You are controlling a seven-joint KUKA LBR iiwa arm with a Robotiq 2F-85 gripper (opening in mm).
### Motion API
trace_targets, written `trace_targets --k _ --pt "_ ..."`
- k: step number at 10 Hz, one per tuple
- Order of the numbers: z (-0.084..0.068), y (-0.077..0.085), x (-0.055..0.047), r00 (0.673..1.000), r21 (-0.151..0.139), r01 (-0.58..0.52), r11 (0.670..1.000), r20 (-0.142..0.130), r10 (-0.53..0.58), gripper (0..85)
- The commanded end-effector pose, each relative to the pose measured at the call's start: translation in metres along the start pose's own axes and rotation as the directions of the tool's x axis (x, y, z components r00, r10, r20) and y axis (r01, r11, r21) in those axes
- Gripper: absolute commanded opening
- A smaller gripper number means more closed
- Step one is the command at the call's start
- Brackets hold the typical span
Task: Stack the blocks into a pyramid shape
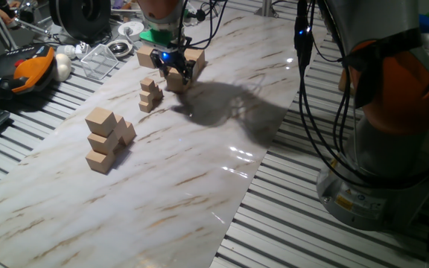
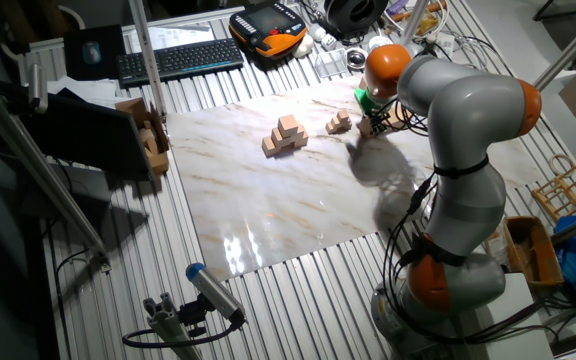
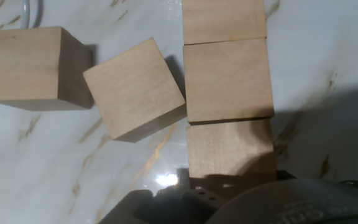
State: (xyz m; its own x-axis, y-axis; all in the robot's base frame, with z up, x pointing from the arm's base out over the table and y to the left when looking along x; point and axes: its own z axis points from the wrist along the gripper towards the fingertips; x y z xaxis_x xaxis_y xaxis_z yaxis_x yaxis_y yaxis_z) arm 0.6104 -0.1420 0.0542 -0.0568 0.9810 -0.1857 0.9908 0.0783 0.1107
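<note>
The end effector (image 1: 173, 72) hangs low over loose blocks (image 3: 227, 79) near the bench's (image 1: 199, 171) top edge; it is not clenched. The pyramid shape (image 1: 107, 139) stands left of centre, open marble around it.

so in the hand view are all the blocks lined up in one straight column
No, three blocks sit in a column, but two more lie off to the left, one of them rotated.
</note>
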Motion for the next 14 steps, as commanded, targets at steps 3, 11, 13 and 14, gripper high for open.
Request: trace_targets --k 3,11,13,14 --pt "0.000 0.000 0.000 1.000 -0.002 0.000 1.000 0.001 0.000 68.0" --pt "-0.018 0.002 -0.001 1.000 0.021 0.023 1.000 -0.001 -0.023 85.0" --pt "-0.024 0.004 -0.001 0.999 0.026 0.037 0.999 -0.012 -0.037 85.0" --pt "-0.028 0.004 -0.002 0.998 0.026 0.048 0.999 -0.031 -0.047 85.0"
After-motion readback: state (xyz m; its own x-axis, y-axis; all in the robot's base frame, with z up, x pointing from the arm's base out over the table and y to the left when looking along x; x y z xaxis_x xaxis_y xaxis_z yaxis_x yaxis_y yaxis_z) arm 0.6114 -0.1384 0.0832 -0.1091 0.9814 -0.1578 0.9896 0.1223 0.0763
